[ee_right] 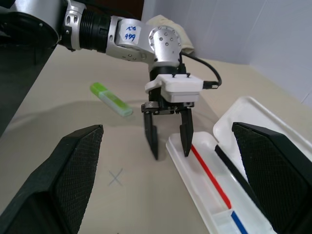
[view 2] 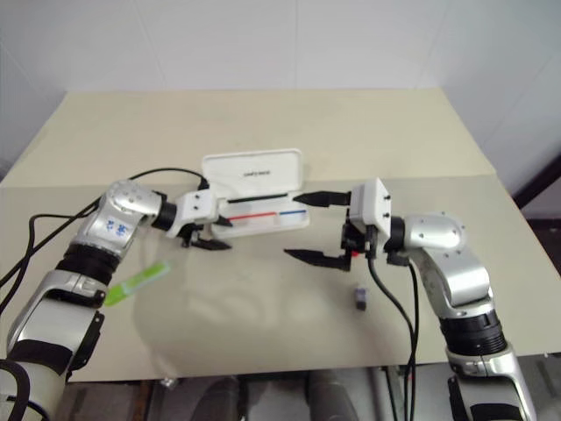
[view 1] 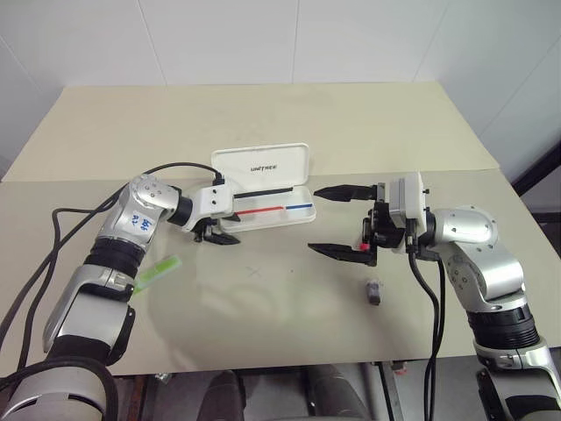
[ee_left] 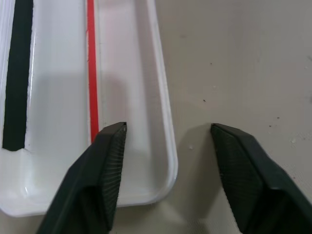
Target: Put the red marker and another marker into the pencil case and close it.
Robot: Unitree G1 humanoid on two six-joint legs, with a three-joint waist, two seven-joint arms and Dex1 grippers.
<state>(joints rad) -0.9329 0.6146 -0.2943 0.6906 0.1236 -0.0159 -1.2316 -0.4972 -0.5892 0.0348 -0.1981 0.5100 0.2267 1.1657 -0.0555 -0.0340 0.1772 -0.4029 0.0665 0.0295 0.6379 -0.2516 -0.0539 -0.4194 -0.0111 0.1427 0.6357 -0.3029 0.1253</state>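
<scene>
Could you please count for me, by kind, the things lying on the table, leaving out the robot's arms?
white pencil case, open: 1
green highlighter: 1
small dark grey object: 1
red marker, partly hidden by the right gripper: 1
Total: 4

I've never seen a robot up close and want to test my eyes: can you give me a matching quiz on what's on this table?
Things:
1. pencil case
2. green highlighter
3. small dark grey object
4. left gripper

States:
a. on the table by the right arm
b. open, lid raised
c. on the table by the left arm
d. fingers astride the case's rim

Pairs: 1-b, 2-c, 3-a, 4-d
</scene>
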